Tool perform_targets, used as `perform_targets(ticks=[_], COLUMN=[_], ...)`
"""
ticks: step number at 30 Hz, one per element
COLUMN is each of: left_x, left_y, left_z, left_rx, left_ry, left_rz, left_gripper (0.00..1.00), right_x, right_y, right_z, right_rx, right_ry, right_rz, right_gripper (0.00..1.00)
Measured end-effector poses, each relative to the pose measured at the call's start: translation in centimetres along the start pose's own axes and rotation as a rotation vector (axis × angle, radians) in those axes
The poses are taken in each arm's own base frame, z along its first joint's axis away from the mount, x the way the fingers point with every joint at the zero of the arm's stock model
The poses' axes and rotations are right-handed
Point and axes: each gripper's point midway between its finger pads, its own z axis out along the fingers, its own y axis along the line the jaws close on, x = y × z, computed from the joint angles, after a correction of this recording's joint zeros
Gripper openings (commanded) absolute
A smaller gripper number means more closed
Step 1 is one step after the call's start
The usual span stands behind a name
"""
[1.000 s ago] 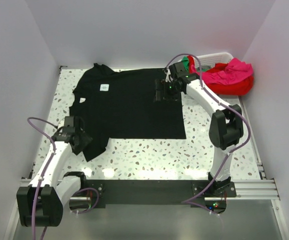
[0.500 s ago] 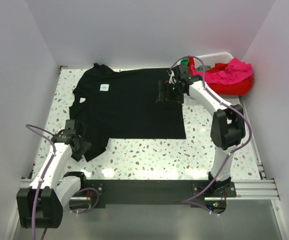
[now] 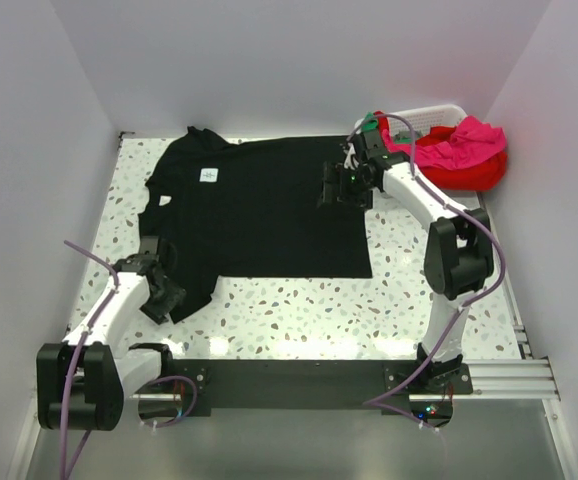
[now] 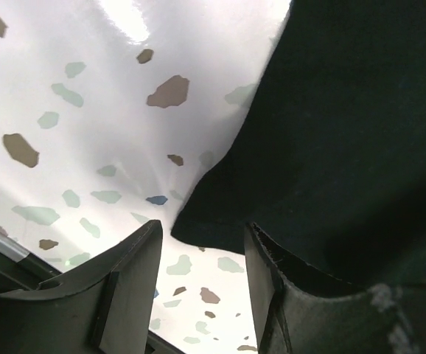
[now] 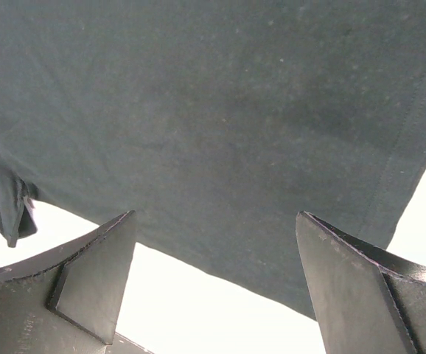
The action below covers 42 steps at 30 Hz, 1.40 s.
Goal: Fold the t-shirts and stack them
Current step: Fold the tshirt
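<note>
Since the black t-shirt (image 3: 259,215) lies spread flat on the table (image 3: 299,310) with no fold in it, we judge the first fold to be only in preparation. The shirt sits sideways, with its collar and white neck label (image 3: 208,175) to the left and its hem to the right.

The left gripper (image 3: 161,292) is down at the near-left sleeve (image 3: 191,290). In its wrist view the fingers (image 4: 135,273) stand partly apart, bare table shows in the gap, and the sleeve's rounded corner lies just beyond the tips, so nothing is pinched. The right gripper (image 3: 344,188) hovers over the far-right part of the shirt near the hem with its fingers (image 5: 88,273) spread wide and holding nothing.

Next, we think, each gripper must catch a single edge: the left needs to slide under the sleeve corner and close, the right needs to drop onto the cloth near the hem. Thin fabric lying flat gives little to grab, so a low, scraping approach seems called for.

The shirt is a matte, soft knit with a stitched hem line (image 5: 412,133). The table is glossy white with scattered speckles. At the far right a white slatted basket (image 3: 434,110) holds crumpled shirts, red (image 3: 474,175), magenta-pink (image 3: 464,138) and a glimpse of green (image 3: 371,125).
</note>
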Motion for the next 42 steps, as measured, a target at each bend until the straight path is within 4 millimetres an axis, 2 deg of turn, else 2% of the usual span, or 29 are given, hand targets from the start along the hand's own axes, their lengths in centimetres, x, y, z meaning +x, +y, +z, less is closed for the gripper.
perform_targets(ticks=[6, 9, 12, 15, 16, 19, 22, 25, 26, 28, 33, 42], left_x=[0.8, 1.0, 1.0, 0.9, 0.9, 0.7, 0.4, -0.1, -0.3, -1.0, -2.4, -3.1], left_y=[-0.4, -0.2, -0.3, -0.4, -0.5, -0.6, -0.9, -1.2, -1.3, -1.8, -2.4, -1.4], left_z=[1.2, 1.2, 1.2, 1.2, 1.2, 1.2, 0.9, 0.4, 0.1, -0.7, -2.4, -4.1], left_rx=[0.016, 0.017, 0.022, 0.026, 0.028, 0.036, 0.054, 0.084, 0.096, 0.126, 0.196, 0.221], left_ry=[0.029, 0.029, 0.027, 0.025, 0.023, 0.018, 0.0, -0.026, -0.038, -0.068, -0.136, -0.199], left_rz=[-0.011, -0.023, -0.027, -0.027, -0.027, -0.026, -0.032, -0.041, -0.046, -0.059, -0.097, -0.131], left_gripper=[0.4, 0.34, 0.24, 0.13, 0.08, 0.0, 0.0, 0.0, 0.0, 0.0, 0.0, 0.0], right_x=[-0.6, -0.8, -0.4, 0.9, 1.5, 4.0, 6.8, 9.0, 9.5, 10.2, 11.8, 14.0], right_y=[-0.4, -0.6, -0.9, -1.5, -1.8, -3.0, -4.6, -6.1, -6.4, -7.0, -8.3, -9.8], right_z=[-0.5, -0.8, -1.0, -0.8, -0.6, -0.1, 0.0, -0.2, -0.3, -0.6, -1.0, -1.7], right_rx=[-0.01, -0.011, -0.008, 0.001, 0.007, 0.039, 0.089, 0.148, 0.16, 0.185, 0.238, 0.296], right_ry=[-0.014, -0.026, -0.024, -0.002, 0.011, 0.062, 0.12, 0.16, 0.169, 0.179, 0.211, 0.232], right_rz=[0.014, 0.017, 0.022, 0.028, 0.032, 0.043, 0.056, 0.064, 0.065, 0.064, 0.075, 0.091], right_gripper=[0.91, 0.91, 0.91, 0.91, 0.91, 0.91, 0.91, 0.83, 0.77, 0.72, 0.71, 0.67])
